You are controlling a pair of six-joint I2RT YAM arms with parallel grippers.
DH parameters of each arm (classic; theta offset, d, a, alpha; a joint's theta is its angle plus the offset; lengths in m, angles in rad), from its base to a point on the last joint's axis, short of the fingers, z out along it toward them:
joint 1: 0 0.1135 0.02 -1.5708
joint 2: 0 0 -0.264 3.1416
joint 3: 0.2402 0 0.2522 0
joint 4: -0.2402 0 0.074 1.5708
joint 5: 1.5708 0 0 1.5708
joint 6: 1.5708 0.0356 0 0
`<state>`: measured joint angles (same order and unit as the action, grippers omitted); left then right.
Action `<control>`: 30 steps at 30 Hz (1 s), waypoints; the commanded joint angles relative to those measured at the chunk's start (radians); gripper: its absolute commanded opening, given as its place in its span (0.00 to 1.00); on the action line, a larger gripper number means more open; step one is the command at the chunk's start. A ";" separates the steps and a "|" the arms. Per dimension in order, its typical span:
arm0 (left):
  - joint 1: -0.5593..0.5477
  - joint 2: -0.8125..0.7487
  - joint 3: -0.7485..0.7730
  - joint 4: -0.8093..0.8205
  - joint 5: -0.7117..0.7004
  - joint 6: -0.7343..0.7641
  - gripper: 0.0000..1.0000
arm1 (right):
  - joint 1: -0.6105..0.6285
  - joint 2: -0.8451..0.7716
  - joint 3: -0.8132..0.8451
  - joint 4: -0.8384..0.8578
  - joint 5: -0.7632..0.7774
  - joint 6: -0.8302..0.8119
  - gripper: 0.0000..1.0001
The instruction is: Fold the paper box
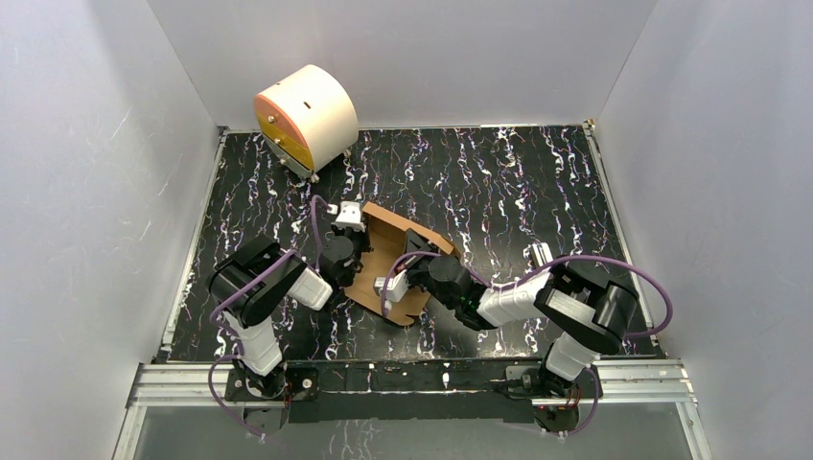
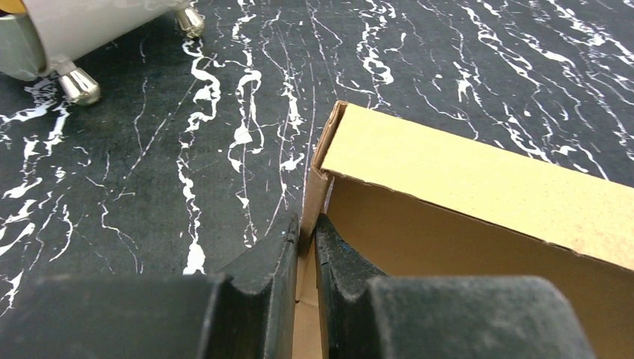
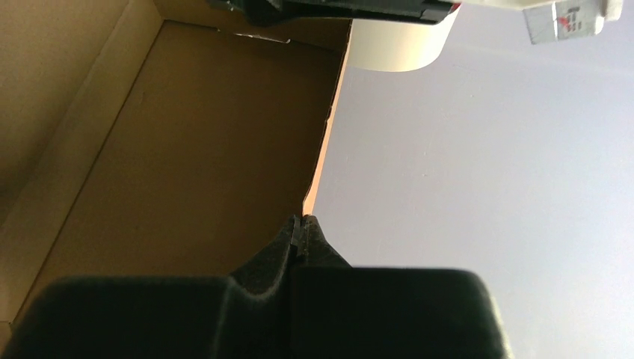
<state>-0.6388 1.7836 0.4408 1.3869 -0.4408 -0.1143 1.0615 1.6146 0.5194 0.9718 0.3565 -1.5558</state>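
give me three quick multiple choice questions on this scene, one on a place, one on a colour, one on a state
1. Where is the cream cylinder with the orange face?
A. far left corner of the table
B. near right corner
C. inside the box

2. What colour is the paper box?
A. white
B. brown
C. blue

3. What is the left gripper doing?
A. hanging open
B. clamping a wall of the box
C. gripping the cylinder

Answers:
1 A, the top view shows it by the back wall on the left.
2 B, it is plain brown cardboard in every view.
3 B, the left wrist view shows its fingers pinching the upright cardboard wall.
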 commanded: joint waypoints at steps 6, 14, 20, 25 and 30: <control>-0.046 0.052 0.056 0.165 -0.333 0.155 0.03 | 0.011 -0.031 0.007 -0.073 -0.059 0.059 0.00; -0.050 0.044 0.017 0.193 -0.260 0.099 0.08 | 0.002 -0.042 0.011 -0.079 -0.084 0.079 0.00; -0.050 -0.045 -0.062 0.192 -0.249 0.063 0.16 | -0.021 -0.038 0.034 -0.079 -0.114 0.077 0.00; -0.050 -0.085 -0.105 0.186 -0.285 0.054 0.28 | -0.029 -0.031 0.062 -0.096 -0.127 0.074 0.07; -0.050 -0.132 -0.153 0.172 -0.303 0.012 0.39 | -0.028 -0.066 0.069 -0.117 -0.145 0.102 0.29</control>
<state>-0.6991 1.7275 0.3218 1.4731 -0.6773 -0.0647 1.0397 1.5955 0.5560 0.8940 0.2394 -1.4948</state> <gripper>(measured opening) 0.359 0.238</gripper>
